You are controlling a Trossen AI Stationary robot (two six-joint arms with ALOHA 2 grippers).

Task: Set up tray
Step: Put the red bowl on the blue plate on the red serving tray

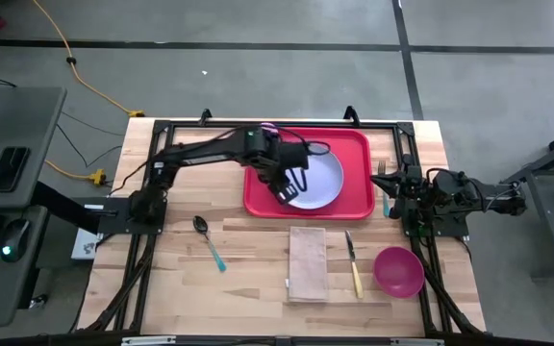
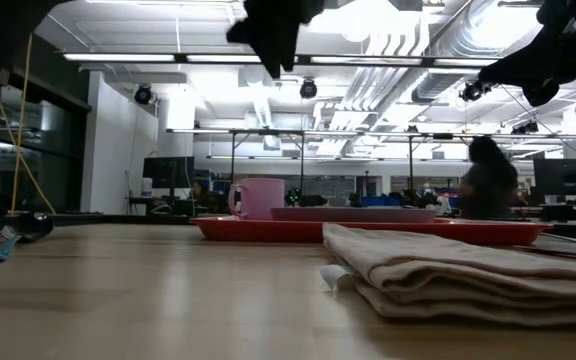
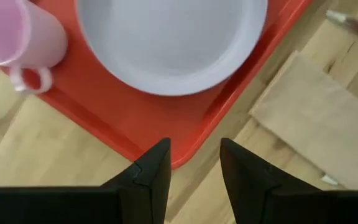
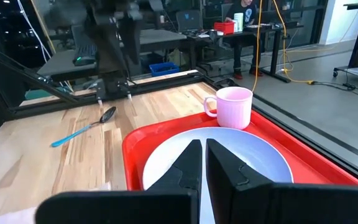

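Note:
The red tray (image 1: pixel 263 197) lies at the table's far middle. On it rest a pale plate (image 1: pixel 323 178) and a pink mug (image 3: pixel 11 37), which stands upright by the tray's far left corner; in the high view my left arm covers most of the mug. My left gripper (image 3: pixel 194 146) is open and hovers above the tray's near left part (image 1: pixel 289 187), touching nothing. My right gripper (image 4: pixel 202 146) is shut and waits off the tray's right edge (image 1: pixel 392 190), pointing across the plate (image 4: pixel 229 155) toward the mug (image 4: pixel 234 107).
A folded tan napkin (image 1: pixel 308 262) lies near the tray's near edge. A knife (image 1: pixel 354 264) and a pink bowl (image 1: pixel 398 271) lie to the napkin's right. A spoon (image 1: pixel 208 240) lies to its left. A fork (image 1: pixel 383 173) sits by the right arm.

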